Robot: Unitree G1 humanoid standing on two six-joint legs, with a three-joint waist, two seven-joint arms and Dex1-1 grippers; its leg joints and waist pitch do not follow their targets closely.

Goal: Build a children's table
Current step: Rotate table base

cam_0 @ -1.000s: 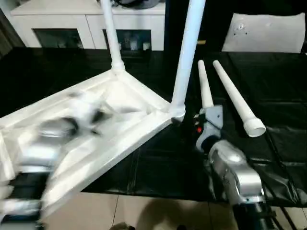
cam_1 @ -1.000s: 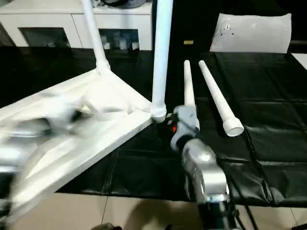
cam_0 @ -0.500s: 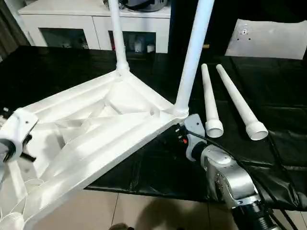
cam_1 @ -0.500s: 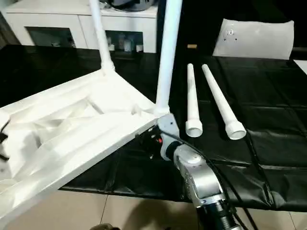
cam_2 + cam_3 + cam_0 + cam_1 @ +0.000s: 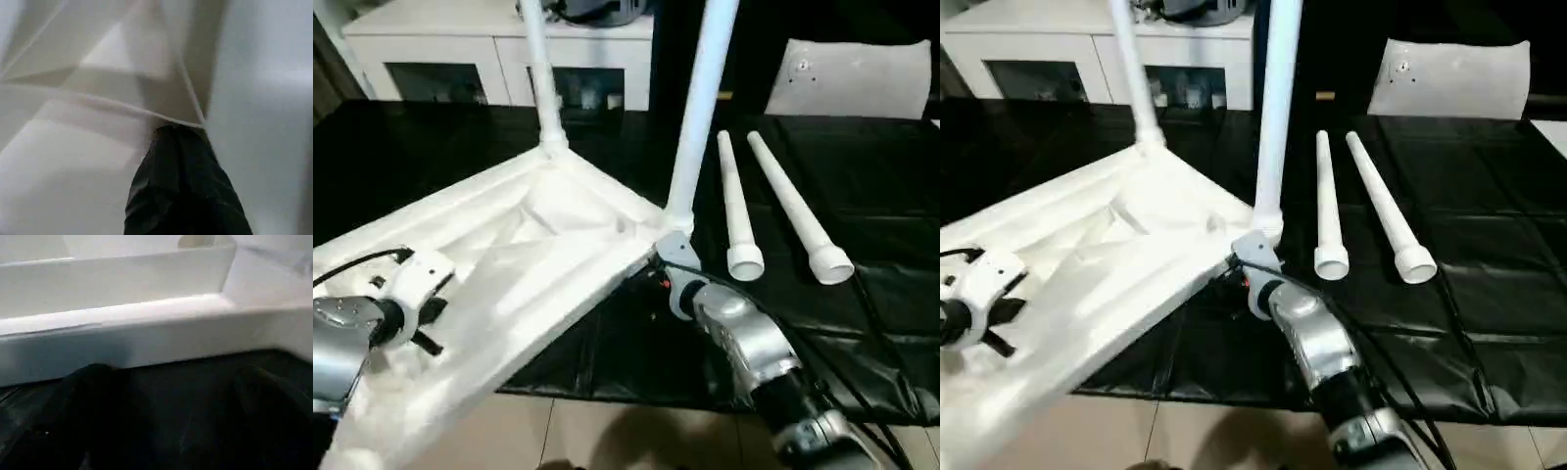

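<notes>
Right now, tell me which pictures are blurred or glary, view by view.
Left eye view: mild blur, glare washing out the white ribbed plastic tabletop. Right eye view: sharper, two loose white tapered legs crisp. Left wrist view: soft, the black left tool a dark shape against white plastic. Right wrist view: near black fingers out of focus.
</notes>
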